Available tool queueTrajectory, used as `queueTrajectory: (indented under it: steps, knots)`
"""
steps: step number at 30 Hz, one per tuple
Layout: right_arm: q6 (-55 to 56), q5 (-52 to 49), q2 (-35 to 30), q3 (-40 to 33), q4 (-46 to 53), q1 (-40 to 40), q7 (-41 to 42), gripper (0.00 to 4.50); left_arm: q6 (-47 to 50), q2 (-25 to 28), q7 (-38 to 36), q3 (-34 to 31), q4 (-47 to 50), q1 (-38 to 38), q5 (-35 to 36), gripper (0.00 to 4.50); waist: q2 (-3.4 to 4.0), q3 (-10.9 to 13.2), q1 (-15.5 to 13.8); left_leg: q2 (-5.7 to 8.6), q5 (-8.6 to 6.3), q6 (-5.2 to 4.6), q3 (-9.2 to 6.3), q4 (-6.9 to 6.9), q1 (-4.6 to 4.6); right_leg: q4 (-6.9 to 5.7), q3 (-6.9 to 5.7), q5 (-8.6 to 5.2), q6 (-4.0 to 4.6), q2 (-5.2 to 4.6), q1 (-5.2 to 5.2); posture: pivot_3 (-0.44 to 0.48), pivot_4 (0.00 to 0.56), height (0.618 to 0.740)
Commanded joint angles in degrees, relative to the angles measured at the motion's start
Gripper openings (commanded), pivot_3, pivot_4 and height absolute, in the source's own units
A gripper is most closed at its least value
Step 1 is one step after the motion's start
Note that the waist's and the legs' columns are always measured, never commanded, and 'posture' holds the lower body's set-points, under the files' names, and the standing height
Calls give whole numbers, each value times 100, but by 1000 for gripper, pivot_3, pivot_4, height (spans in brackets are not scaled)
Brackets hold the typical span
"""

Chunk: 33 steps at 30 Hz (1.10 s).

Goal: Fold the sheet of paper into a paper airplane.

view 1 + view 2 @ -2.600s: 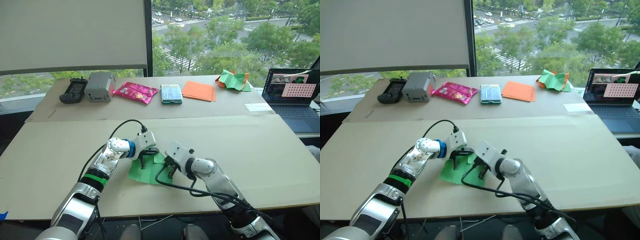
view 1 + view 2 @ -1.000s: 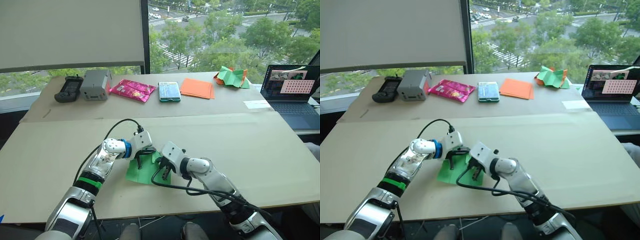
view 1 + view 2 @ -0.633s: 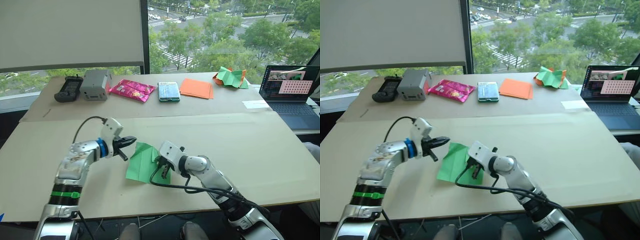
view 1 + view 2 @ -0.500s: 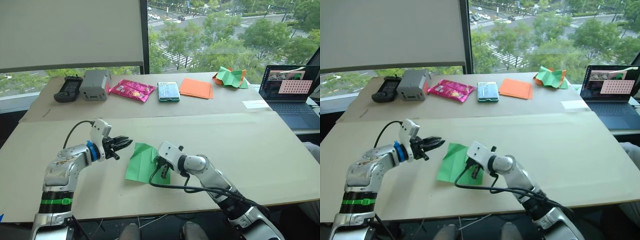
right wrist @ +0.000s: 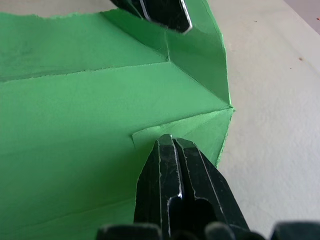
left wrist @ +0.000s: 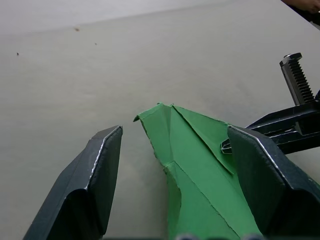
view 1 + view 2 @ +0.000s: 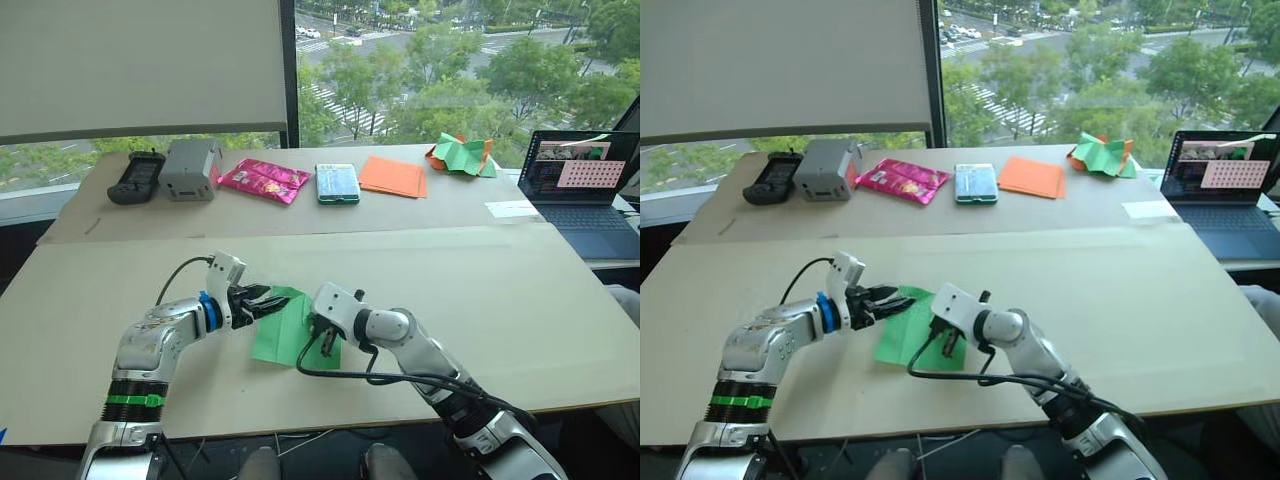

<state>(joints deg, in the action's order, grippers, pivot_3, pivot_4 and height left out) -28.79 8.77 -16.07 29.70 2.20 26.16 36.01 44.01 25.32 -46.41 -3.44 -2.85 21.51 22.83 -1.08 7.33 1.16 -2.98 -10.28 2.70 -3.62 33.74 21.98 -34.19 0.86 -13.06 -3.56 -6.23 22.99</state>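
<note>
The sheet of paper [image 7: 283, 332] is bright green and creased, and lies on the near board [image 7: 520, 300] with its far left flap lifted. My left gripper [image 7: 268, 300] reaches in from the left. Its jaws stand open on either side of that raised flap [image 6: 185, 150], without pinching it. My right gripper [image 7: 327, 344] is shut, and its joined fingertips [image 5: 167, 150] press down on the paper's right part. One left finger [image 5: 165, 12] sits just past the folded corner. No paper airplane shape has formed.
Along the far board lie a black remote [image 7: 134, 180], a grey box [image 7: 189, 170], a pink packet [image 7: 264, 181], a teal pack [image 7: 338, 185], flat orange sheets [image 7: 392, 176] and a crumpled green-and-orange heap [image 7: 462, 156]. A laptop [image 7: 580, 190] stands at the right edge.
My left gripper let go and opened, swung away to the left, then came back to the paper's left flap. The right gripper stayed pressed on the paper.
</note>
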Motion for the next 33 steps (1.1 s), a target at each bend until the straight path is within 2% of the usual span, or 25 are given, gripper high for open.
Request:
queueTrajectory:
  steps: [1,10,19,25,33]
  knots:
    - [-144,113,-16,104,-133,-86,41,0,-110,9,48,34,-66,176,20,2976,0,0,-2,0,0,0,0,0,0,0,0,0,0,0,0,0,150,706]
    - [-178,163,45,62,-125,-75,23,0,11,6,22,31,-112,331,146,25,0,0,-13,0,-7,12,0,3,2,4,1,0,0,0,0,0,150,706]
    - [-199,191,82,72,-109,-99,44,0,-86,116,-177,354,221,199,51,25,0,0,-9,0,-6,10,0,2,2,2,1,0,0,0,0,0,150,706]
    - [-208,193,93,53,-82,-101,48,0,-316,153,-225,690,116,1,-156,25,1,0,-10,0,-6,10,0,2,2,2,3,0,0,0,1,0,150,706]
    - [-279,-133,349,-427,74,51,-60,0,-589,209,-266,988,-69,-34,-417,25,4,2,-29,0,-6,10,0,2,10,3,3,0,0,0,6,0,150,706]
